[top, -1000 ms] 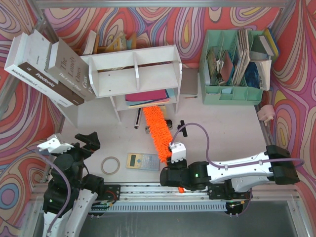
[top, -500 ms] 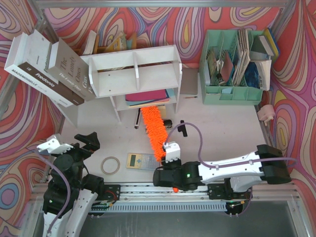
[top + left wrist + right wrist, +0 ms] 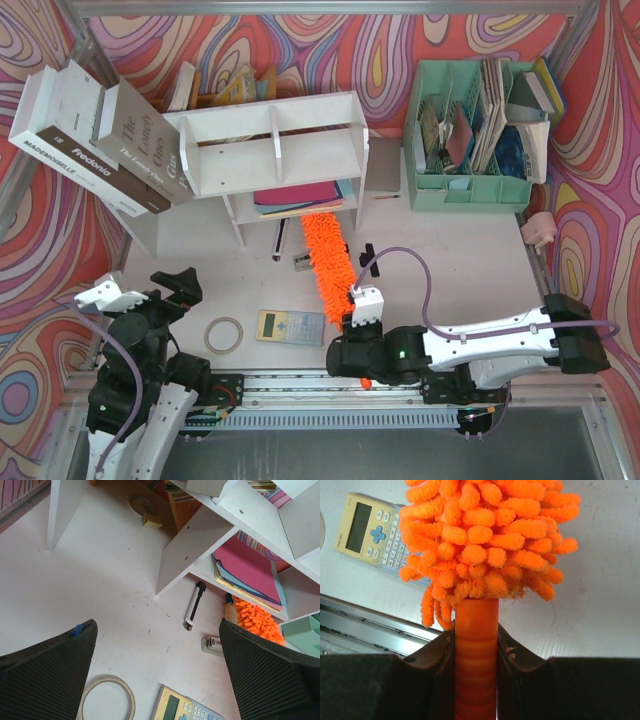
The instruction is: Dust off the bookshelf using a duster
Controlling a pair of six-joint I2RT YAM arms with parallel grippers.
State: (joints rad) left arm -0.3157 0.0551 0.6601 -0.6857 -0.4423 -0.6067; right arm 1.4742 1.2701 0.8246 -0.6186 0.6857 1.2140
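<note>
Right gripper [image 3: 476, 647]: you had it clamped on the duster [image 3: 328, 258] handle;
Left gripper [image 3: 156, 672]: your jaws stood wide apart, empty, near the tape ring [image 3: 224, 335];
Clutter: calculator [image 3: 289, 327] just beside the fluffy head; pen [image 3: 279, 243] beyond;
Duster tip: lay at the bookshelf [image 3: 270, 140] lower tier's front edge.

The duster [image 3: 485, 540] has a fluffy, nubby orange microfibre head on a smooth, faintly glossy, ribbed plastic handle. The bookshelf [image 3: 230, 122] looks like matt white painted board. The worktop [image 3: 100, 580] is matt white and lightly scuffed. The left end effector [image 3: 157, 640] is matt black with a fine grid texture.
</note>
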